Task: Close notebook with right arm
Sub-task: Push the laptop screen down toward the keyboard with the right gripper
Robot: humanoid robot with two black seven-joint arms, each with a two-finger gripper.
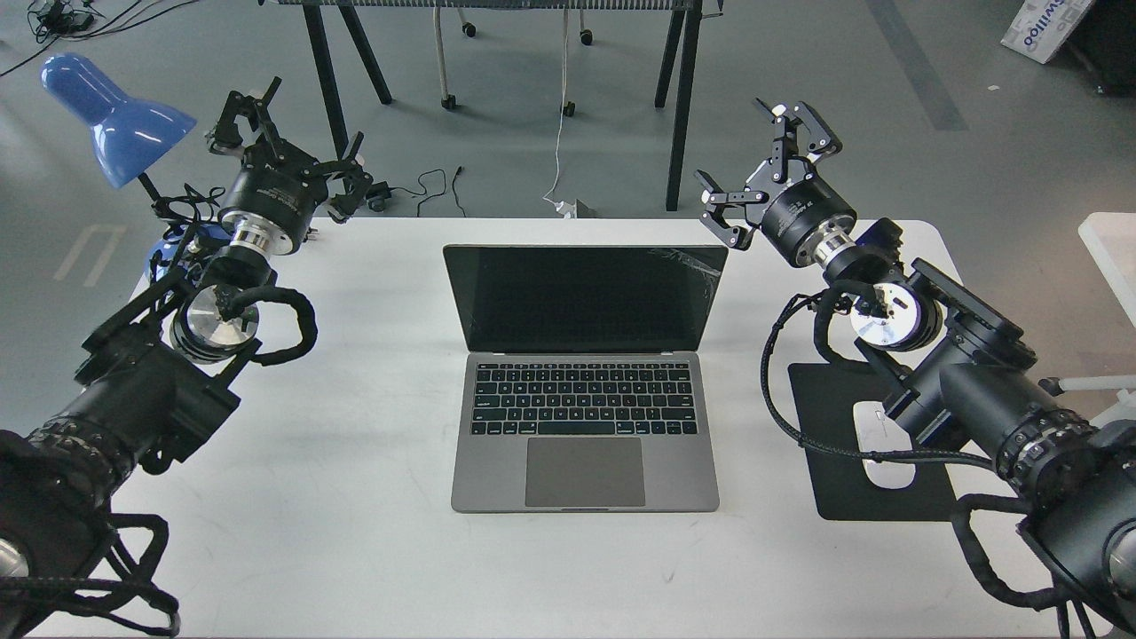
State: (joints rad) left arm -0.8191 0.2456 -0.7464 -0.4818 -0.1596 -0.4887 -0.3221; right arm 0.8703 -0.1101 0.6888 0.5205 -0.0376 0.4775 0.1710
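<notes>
The notebook (584, 377) stands open in the middle of the white table (355, 532), its black screen upright and cracked at the top right corner. My right gripper (761, 164) is open and empty, above the table's far edge, just right of and above the screen's cracked corner, not touching it. The right arm (967, 390) reaches in from the lower right over the mouse pad. My left gripper (288, 129) is open and empty at the far left, near the blue lamp.
A black mouse pad (852, 497) with a white mouse (883, 461) lies right of the notebook, partly under my right arm. A blue desk lamp (111, 115) stands at the far left corner. Black trestle legs (679, 106) stand on the floor behind the table.
</notes>
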